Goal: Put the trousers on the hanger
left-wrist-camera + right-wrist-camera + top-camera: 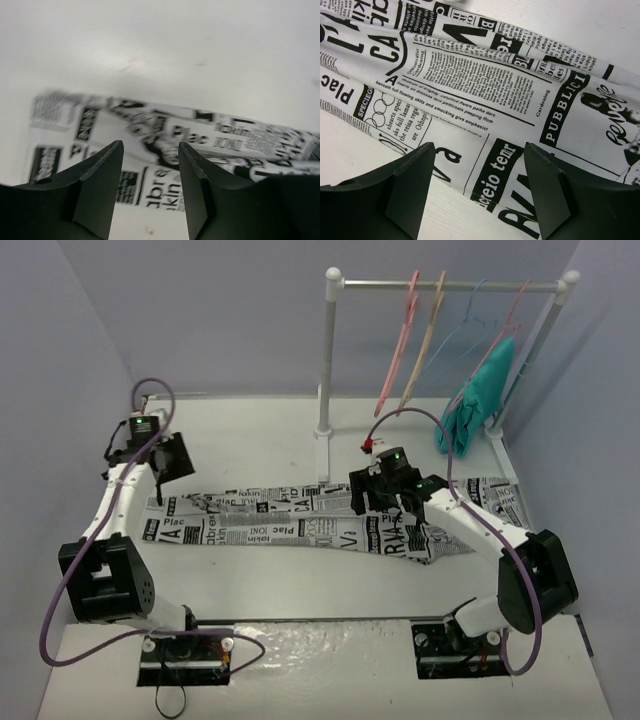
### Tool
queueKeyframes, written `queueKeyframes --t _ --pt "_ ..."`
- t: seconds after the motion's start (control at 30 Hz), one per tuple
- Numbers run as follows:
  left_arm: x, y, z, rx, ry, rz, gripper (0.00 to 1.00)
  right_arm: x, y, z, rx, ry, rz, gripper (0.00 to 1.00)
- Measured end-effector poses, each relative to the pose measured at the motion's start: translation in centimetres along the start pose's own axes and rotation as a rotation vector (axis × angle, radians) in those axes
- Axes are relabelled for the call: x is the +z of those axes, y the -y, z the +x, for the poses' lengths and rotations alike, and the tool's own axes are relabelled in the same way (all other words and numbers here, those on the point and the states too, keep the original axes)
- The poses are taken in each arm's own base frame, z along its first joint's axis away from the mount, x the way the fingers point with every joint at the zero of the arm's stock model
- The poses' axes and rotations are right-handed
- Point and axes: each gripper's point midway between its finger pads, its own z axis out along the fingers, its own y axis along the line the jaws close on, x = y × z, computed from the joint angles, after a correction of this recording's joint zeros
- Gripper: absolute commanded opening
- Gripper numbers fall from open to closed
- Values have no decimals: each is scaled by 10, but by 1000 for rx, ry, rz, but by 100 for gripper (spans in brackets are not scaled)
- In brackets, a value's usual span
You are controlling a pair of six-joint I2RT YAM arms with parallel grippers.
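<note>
the white table [260, 430] is taken up across the middle by the trousers [270, 530], which are laid flat and stretched from 9 o'clock to 3 o'clock in the top view, with the 2 legs pointed toward 9. a white rack [450, 285] is stood at the far edge around 1 o'clock. a teal garment [480, 390] is hung at its 3 o'clock end. the pink hanger [400, 350] is hooked on the rail nearest the 9 o'clock post, well apart from the trousers, with a tan hanger [425, 340] just beside it and a thin blue wire hanger [465, 330] next along.

the right gripper [370, 490] is held over the wider part of the trousers [485, 85], a bit toward 3 o'clock from the middle. its jaws [480, 150] are spread wide and nothing is gripped between them. the left gripper [165, 455] is held at the 9 o'clock leg ends [165, 135]; a moderate gap is seen between its fingers [150, 150], and nothing is held there either.
</note>
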Motion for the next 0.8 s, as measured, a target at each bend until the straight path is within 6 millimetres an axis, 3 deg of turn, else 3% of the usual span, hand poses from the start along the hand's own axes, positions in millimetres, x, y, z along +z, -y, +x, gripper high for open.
queueKeyframes --t 0.07,0.13,0.27,0.4,0.47,0.8 --pt "5 52 -3 166 -1 130 45 -1 0 0 -4 -2 -1 70" --pt "12 94 10 306 -34 243 46 -4 0 1 -8 -3 0 70" --pt "34 144 57 535 -174 397 46 -20 0 -1 -13 27 0 71" --pt "51 166 94 678 -304 484 46 -39 -2 -3 -14 76 -5 71" --pt "55 174 102 722 -339 520 46 -46 -2 -4 -9 93 -4 71" --pt "43 194 114 839 -388 633 46 -58 4 7 23 93 29 71"
